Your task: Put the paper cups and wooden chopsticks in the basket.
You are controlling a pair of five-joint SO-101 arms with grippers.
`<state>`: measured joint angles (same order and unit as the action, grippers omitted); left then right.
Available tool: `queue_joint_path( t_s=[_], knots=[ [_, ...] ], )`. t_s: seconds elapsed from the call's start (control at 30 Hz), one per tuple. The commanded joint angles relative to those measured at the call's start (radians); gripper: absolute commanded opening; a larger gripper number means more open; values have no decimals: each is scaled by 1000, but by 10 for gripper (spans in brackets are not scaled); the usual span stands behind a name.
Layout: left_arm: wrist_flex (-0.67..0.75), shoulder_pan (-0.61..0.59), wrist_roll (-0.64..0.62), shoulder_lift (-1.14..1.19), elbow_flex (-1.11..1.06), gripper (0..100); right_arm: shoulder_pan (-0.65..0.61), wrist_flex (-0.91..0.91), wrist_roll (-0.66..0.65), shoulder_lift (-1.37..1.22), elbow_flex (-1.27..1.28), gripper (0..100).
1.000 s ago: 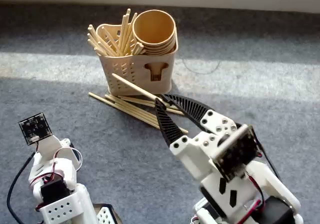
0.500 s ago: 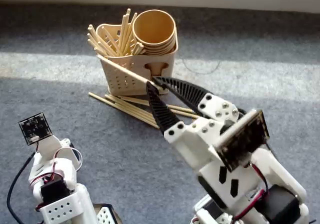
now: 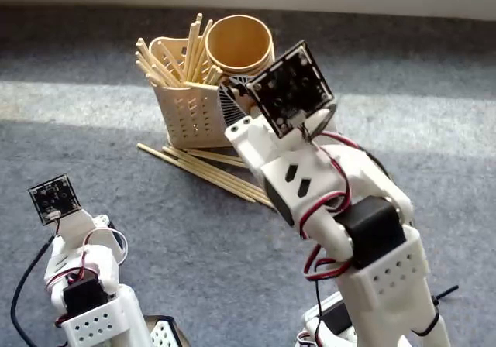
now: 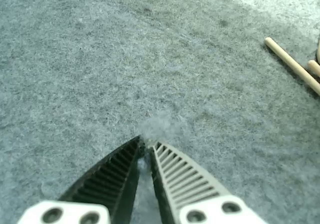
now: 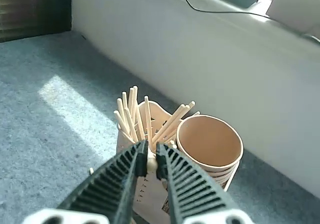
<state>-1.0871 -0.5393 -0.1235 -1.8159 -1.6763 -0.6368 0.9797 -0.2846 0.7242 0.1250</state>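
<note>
While the right gripper [image 5: 151, 145] clamps one chopstick [image 5: 151, 161] just above the basket [image 3: 194, 118], cups [image 3: 239, 43] sit stacked inside; loose chopsticks [image 3: 209, 169] lie on carpet [image 4: 100, 59] beside it. Left gripper [image 4: 147, 148] pinched together, empty.

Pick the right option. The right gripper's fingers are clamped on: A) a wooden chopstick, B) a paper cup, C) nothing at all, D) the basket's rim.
A: in the right wrist view the right gripper is shut on the end of a chopstick, close to the basket that holds the cups.
</note>
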Motion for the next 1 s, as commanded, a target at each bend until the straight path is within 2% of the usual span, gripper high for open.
queue_joint_path(
  t_s=[0.0,0.2,0.67,0.97],
  knots=[
    [-2,-18,11,-8,-19,7,15,-33,-11,-62,-39,6],
    [-2,-18,11,-8,-19,7,15,-48,-11,-186,-88,6],
    [-2,-18,11,-8,-19,7,13,-48,-6,-512,-374,6],
    [-2,-18,11,-8,-19,7,8,-48,-6,-634,-437,6]
  ],
)
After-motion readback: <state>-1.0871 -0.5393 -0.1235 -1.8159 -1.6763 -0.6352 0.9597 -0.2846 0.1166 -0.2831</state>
